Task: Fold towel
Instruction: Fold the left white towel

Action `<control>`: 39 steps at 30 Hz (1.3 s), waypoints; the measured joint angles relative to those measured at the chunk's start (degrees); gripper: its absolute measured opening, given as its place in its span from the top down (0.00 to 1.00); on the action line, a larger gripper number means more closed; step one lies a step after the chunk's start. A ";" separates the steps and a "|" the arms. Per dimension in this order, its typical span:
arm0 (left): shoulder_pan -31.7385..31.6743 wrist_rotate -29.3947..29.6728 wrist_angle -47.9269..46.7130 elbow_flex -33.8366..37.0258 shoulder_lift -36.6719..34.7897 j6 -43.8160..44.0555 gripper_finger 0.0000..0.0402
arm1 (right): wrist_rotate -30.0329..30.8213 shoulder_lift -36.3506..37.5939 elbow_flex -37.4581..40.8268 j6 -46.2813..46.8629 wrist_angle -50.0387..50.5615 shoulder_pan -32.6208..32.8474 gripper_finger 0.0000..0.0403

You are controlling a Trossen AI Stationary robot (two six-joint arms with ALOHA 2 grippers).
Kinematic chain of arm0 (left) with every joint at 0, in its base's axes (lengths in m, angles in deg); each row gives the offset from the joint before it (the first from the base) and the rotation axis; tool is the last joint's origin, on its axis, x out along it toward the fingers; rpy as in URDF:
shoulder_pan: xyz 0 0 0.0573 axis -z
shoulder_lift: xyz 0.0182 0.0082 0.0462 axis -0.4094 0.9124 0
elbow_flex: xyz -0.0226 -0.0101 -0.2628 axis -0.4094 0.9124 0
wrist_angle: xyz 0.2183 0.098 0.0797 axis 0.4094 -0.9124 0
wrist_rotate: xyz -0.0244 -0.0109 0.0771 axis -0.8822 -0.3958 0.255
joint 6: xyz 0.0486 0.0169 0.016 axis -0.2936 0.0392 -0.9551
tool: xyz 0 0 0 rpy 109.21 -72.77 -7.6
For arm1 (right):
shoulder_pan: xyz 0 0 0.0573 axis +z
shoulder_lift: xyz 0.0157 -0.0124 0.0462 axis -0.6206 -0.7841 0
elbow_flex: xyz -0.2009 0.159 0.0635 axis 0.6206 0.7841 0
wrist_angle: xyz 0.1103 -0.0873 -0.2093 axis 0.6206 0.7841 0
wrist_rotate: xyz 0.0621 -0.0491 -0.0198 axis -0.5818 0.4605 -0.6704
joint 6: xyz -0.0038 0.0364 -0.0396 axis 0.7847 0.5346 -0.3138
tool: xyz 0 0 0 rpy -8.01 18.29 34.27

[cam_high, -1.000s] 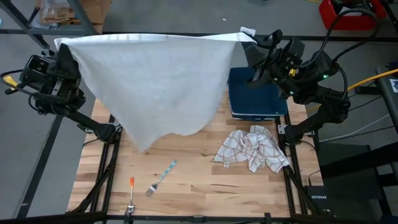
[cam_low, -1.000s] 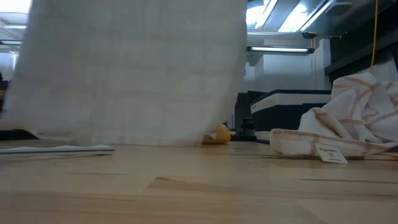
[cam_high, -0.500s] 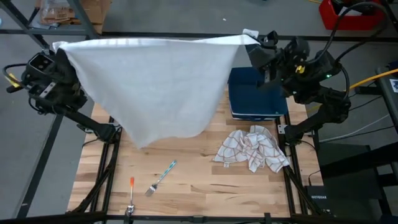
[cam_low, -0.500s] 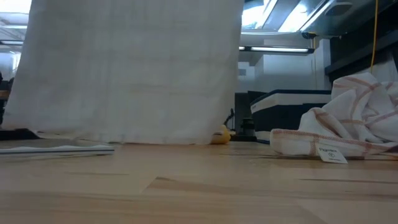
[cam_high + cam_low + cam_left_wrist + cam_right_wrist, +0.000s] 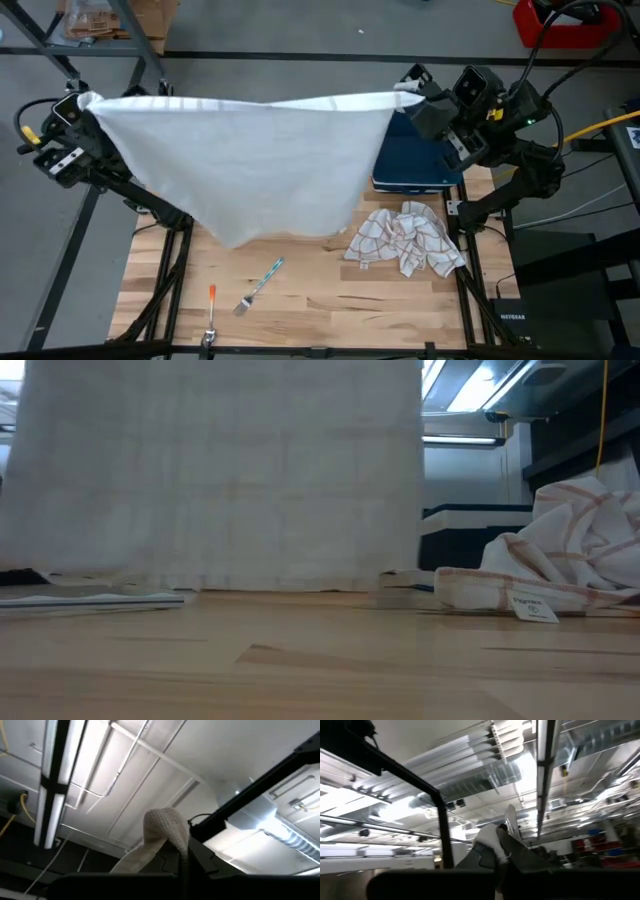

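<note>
A: Where is the white towel (image 5: 255, 165)?

B: Stretched wide across the upper half of the high view, held up by two corners; its lower edge sags to a point at centre-left. In the low view it hangs like a curtain (image 5: 215, 475) just above the counter (image 5: 330, 300).

A: And the jaws?

B: The left gripper (image 5: 82, 103), far left, has its jaws clamped on one corner; the right gripper (image 5: 412, 92), upper right, has its jaws clamped on the other.

A: Anything else?

B: A crumpled checked cloth (image 5: 408, 240) lies lower right, a dark blue box (image 5: 415, 160) above it, and a fork (image 5: 258, 287) plus an orange-handled utensil (image 5: 211, 315) at bottom left.
</note>
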 joint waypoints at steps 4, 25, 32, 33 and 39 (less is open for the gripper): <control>0.02 -2.85 -0.13 -0.02 0.09 -0.03 1.00 | -1.42 0.00 0.00 0.57 0.07 -0.01 0.99; 0.00 10.80 -22.65 -0.11 -6.07 -34.91 1.00 | 10.51 0.04 -0.07 -23.47 14.46 -0.08 0.99; 0.00 22.12 -34.97 -0.11 -8.34 -45.40 1.00 | 21.11 -0.59 -0.07 -36.50 20.29 -0.10 0.99; 0.00 23.01 -35.85 -0.05 -8.39 -46.57 1.00 | 22.50 -0.67 -0.07 -37.65 20.72 -0.26 0.99; 0.00 24.90 -35.14 -0.02 -8.37 -52.29 1.00 | 24.03 -1.83 -0.07 -40.28 20.49 -3.49 0.99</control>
